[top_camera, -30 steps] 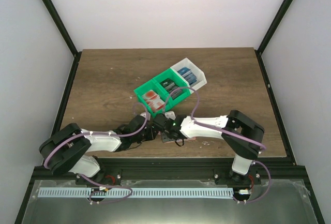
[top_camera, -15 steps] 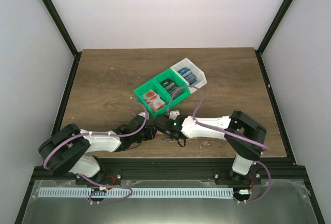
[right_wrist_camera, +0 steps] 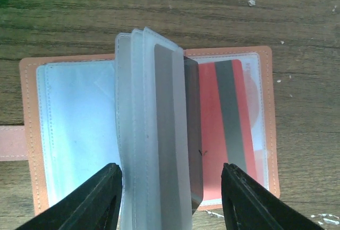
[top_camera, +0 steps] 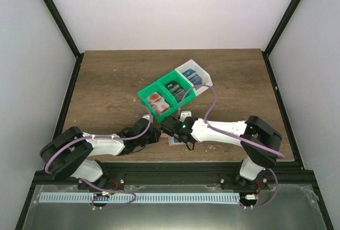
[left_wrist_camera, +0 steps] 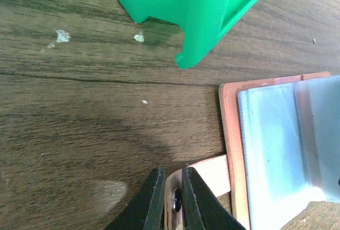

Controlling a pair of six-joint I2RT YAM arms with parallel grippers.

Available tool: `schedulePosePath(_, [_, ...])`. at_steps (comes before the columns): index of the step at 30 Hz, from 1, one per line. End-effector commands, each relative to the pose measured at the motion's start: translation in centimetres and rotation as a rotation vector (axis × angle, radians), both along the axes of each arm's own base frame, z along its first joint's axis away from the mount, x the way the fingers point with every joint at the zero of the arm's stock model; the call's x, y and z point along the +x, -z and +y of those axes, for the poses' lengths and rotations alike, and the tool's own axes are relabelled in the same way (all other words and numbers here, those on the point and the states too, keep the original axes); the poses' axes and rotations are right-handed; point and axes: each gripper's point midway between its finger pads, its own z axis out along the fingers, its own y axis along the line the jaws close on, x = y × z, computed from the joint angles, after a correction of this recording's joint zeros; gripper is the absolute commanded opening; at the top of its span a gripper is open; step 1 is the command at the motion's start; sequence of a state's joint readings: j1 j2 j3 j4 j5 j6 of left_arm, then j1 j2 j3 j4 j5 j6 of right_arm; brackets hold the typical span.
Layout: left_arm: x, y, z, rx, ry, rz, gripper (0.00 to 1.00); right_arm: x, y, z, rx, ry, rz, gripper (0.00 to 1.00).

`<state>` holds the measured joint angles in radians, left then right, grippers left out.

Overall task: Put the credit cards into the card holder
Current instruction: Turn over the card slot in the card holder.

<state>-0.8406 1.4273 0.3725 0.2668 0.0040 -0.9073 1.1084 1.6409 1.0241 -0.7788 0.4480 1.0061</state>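
Card holder (right_wrist_camera: 270,129) open on the worktop (right_wrist_camera: 159,7), left end effector (left_wrist_camera: 172,179) pinched on its snap tab (left_wrist_camera: 210,174), right end effector (right_wrist_camera: 170,169) wide astride upright sleeves (right_wrist_camera: 138,134) and a dark card (right_wrist_camera: 192,134).

card holder (top_camera: 173,141): flat, between left arm (top_camera: 106,144) and right arm (top_camera: 223,130) | green bin (top_camera: 150,108): just behind | white bin (top_camera: 207,83): adjoining
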Motion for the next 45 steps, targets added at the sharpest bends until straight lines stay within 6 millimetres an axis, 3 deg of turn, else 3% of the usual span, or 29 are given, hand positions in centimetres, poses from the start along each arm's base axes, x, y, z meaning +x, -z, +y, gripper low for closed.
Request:
schedulePosePath(1, [-0.9,2.2,1.7,0.099,-0.009,0.053,0.13,0.4,-0.2,-1.7,-0.034,0.056,-0.035,0.53])
schedulePosePath(10, [-0.9,2.3,1.8,0.103,-0.01,0.055,0.13,0.3,0.2,-2.7,-0.031,0.075,-0.032,0.48])
schedulePosePath(20, [-0.9,2.3,1.9,0.106,-0.014,0.052,0.13,0.8,1.2,0.0,0.166,-0.088,0.024,0.32])
schedulePosePath(30, [-0.9,2.3,1.9,0.108,-0.012,0.053,0.12,0.3,0.9,2.2,0.379,-0.158,0.084,0.25])
schedulePosePath(36, [-0.8,2.3,1.9,0.109,-0.01,0.05,0.12,0.6,1.0,1.1,0.369,-0.106,0.075,0.25])
schedulePosePath(45, [-0.8,2.2,2.0,0.111,-0.012,0.047,0.12,1.3,1.1,-3.9,0.176,0.093,0.019,0.37])
